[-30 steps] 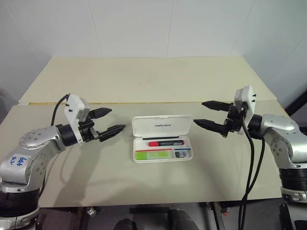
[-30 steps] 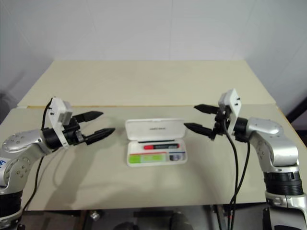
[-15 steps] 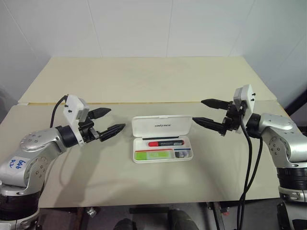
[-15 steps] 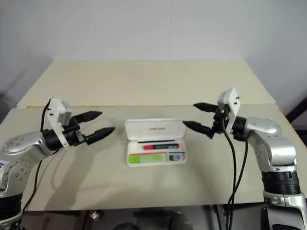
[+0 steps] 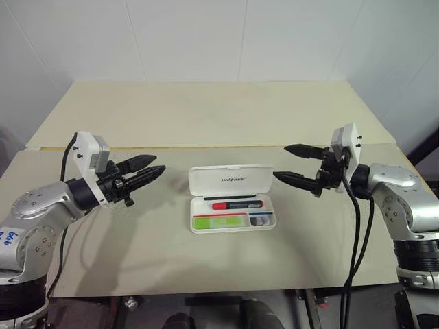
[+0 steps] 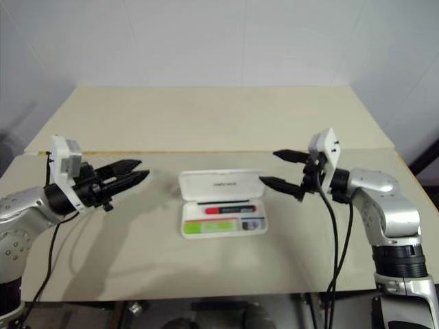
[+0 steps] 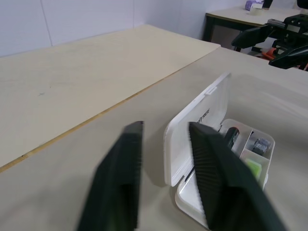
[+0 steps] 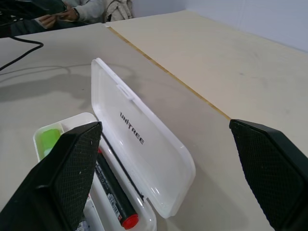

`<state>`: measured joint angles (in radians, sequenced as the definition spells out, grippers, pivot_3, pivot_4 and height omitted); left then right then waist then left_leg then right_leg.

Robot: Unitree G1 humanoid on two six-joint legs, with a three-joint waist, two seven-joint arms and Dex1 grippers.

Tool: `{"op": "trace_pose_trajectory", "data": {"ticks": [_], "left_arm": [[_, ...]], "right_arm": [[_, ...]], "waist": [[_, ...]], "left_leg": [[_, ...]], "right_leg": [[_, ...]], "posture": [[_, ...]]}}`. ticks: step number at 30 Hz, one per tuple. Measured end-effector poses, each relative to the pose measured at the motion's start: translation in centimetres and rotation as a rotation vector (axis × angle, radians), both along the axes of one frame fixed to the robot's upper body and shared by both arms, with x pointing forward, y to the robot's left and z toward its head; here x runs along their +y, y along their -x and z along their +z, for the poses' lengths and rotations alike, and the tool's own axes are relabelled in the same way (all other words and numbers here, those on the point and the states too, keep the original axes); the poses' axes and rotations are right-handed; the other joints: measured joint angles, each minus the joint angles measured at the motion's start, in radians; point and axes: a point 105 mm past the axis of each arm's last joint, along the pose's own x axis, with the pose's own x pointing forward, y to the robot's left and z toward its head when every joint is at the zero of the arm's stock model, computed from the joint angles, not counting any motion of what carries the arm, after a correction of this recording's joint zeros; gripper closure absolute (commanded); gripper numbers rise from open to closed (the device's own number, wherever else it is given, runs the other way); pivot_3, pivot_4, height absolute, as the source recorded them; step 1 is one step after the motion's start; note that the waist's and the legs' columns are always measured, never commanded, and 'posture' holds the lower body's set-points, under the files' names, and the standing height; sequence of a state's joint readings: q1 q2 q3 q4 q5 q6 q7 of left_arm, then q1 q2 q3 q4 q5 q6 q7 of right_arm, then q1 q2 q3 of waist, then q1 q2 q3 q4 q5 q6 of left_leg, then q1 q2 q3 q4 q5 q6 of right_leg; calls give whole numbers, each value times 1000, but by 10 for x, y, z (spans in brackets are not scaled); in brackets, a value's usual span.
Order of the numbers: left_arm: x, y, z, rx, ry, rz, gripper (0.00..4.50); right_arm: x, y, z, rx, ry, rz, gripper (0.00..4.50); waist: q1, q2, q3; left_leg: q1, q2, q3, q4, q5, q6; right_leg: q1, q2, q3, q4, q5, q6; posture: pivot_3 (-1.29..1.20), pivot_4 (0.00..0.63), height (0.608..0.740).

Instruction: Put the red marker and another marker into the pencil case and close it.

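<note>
Pencil case: lying open mid-table, lid propped up at the far side; red marker and lime-green marker lying in its tray.
Left gripper: hovering off the case's left end, touching nothing, fingers standing a narrow gap apart.
Right gripper: hovering off the case's right end, fingers spread wide, empty.
Obstructions: nothing lying between either gripper and the case.
Right wrist view: showing lid lettering, and a person's hands resting at a far edge.
Left wrist view: showing another table beyond.
Surface: pale beige table, a seam running across; white walls behind.
</note>
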<state>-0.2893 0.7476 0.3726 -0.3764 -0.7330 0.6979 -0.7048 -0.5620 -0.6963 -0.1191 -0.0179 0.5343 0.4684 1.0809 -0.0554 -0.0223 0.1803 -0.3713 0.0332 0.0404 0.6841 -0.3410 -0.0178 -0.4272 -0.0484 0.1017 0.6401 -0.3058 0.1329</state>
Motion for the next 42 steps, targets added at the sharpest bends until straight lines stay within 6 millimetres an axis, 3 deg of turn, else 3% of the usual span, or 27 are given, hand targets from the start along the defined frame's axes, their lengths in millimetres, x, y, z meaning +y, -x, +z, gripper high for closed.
{"op": "trace_pose_trajectory", "data": {"ticks": [2,12,19,24,33,36,42], "left_arm": [[2,-1,0,-1,-7,8,4454],[11,-6,0,-8,-29,46,4454],[38,-37,12,-27,-81,220,4454],[43,-58,2,9,-149,290,4454],[10,-72,-18,14,-331,149,4454],[-1,-69,-29,25,-380,72,4454],[-10,-61,-30,-5,-420,-35,4454]], "right_arm": [[-1,-1,-2,9,-1,-2,0],[-2,-1,-5,20,2,12,0],[-3,-4,-5,24,-1,16,0],[-2,-4,-5,14,7,17,0],[-3,-4,-9,22,5,3,0],[-4,-3,-13,30,6,-6,0],[-2,1,-13,19,4,-7,0]], "waist": [[0,0,0],[0,0,0],[0,0,0],[1,0,0],[2,0,0],[1,0,0],[2,0,0]], "left_leg": [[0,0,0,0,0,0],[0,0,0,0,0,0],[0,-2,0,0,0,0],[-1,-2,0,-1,0,0],[-1,-2,0,-1,1,-2],[-1,-2,0,-1,1,-2],[-1,-2,0,-1,1,-1]], "right_leg": [[0,0,0,0,0,0],[0,0,0,-1,0,0],[0,0,0,-1,0,0],[0,0,-1,2,0,0],[0,1,-1,2,0,0],[0,1,-1,2,0,0],[-1,1,-1,3,0,0]], "posture": [[0,150,740],[0,150,740],[0,150,740],[0,150,740],[0,150,740],[0,150,740],[0,150,740]]}}
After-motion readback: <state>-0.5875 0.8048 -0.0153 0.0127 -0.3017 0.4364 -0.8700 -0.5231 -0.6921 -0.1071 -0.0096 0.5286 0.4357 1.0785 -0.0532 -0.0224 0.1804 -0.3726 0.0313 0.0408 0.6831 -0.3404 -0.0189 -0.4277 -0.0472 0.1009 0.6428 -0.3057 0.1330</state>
